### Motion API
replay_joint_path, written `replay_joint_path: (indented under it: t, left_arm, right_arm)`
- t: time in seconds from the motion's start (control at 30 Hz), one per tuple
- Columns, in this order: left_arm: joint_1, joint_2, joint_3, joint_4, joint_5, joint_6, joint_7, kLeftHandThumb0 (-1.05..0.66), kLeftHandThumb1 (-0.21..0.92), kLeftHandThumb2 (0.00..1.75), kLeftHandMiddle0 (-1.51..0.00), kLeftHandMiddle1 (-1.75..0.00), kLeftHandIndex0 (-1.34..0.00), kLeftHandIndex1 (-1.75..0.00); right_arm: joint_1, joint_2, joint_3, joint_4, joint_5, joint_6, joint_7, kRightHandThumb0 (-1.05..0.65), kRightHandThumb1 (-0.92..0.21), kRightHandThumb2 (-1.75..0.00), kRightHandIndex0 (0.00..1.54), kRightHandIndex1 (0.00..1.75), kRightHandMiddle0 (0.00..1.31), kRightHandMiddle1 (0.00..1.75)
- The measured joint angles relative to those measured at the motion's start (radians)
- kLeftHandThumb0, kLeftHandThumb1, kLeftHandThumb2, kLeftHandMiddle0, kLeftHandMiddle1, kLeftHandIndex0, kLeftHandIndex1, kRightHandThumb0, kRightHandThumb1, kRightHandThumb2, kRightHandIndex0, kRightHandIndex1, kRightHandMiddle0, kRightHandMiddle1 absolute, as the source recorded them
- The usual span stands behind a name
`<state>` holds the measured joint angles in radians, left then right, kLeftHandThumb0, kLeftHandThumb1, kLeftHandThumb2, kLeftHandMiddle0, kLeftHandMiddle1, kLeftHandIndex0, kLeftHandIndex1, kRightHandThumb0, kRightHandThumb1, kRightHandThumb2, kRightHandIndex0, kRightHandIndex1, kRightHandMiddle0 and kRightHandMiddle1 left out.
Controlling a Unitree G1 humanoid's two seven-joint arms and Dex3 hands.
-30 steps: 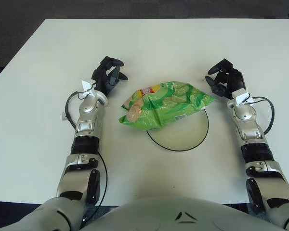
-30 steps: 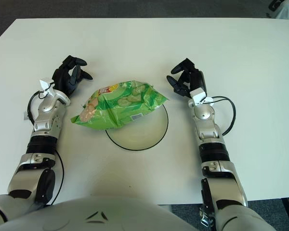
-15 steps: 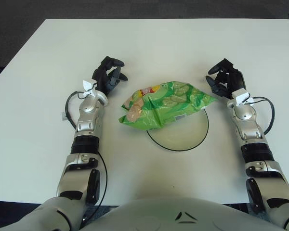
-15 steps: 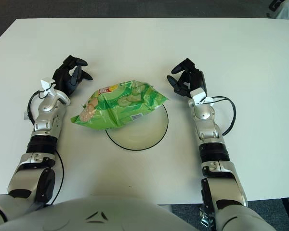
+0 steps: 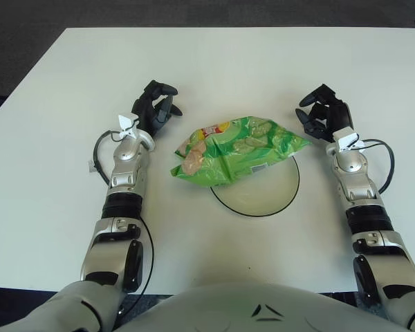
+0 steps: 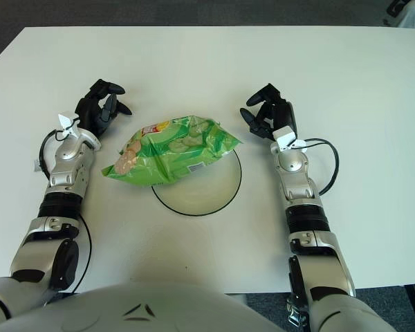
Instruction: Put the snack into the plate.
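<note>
1. white table (image 6: pixel 346 76) fills the view, robot torso at the bottom edge.
2. green snack bag (image 6: pixel 171 151) lies across the upper left part of the plate (image 6: pixel 221 196), its left end hanging over the rim onto the table.
3. left hand (image 6: pixel 99 111) just left of the bag, fingers loosely curled, holding nothing, not touching the bag.
4. right hand (image 6: pixel 268 119) just right of the bag's right tip, fingers relaxed, holding nothing.
5. cables loop beside both forearms.
</note>
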<state>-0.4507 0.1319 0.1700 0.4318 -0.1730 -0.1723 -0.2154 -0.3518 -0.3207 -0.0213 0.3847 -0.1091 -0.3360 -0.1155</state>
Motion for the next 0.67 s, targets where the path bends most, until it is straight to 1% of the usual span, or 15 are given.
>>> replay_joint_path:
  t: [0.67]
  left_arm:
    - [-0.009, 0.005, 0.000, 0.022, 0.002, -0.016, 0.000, -0.36, 0.92, 0.35, -0.62, -1.74, -0.39, -1.56]
  right_arm:
    - [0.000, 0.000, 0.001, 0.001, 0.000, 0.000, -0.001, -0.37, -0.84, -0.46, 0.81, 1.75, 0.43, 1.55]
